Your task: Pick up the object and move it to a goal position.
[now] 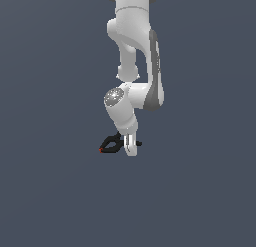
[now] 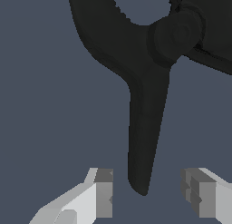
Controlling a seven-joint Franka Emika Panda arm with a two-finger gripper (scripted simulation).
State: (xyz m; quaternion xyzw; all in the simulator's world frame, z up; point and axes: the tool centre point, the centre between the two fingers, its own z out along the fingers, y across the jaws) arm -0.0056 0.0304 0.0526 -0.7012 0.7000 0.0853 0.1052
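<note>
Two pale fingers [image 2: 102, 198] of the gripper [image 2: 147, 196] fill the near edge of the wrist view, spread wide with plain blue-grey floor [image 2: 45, 105] showing between them. One black handle of the clamp [image 2: 145, 128] reaches down into that gap, its rounded tip level with the finger pads but touching neither; space shows on both sides of it. Farther from the camera the handle widens into the clamp's body, where a round pivot sits and a second arm branches away.

From the exterior view, the arm [image 1: 132, 66] comes down from the top of the picture and ends with the gripper [image 1: 131, 147] low over the floor [image 1: 50, 191]. The clamp [image 1: 111, 143] lies on the floor right at the gripper, its red tip pointing toward the exterior view's left. A small black part shows just past the gripper on the exterior view's right.
</note>
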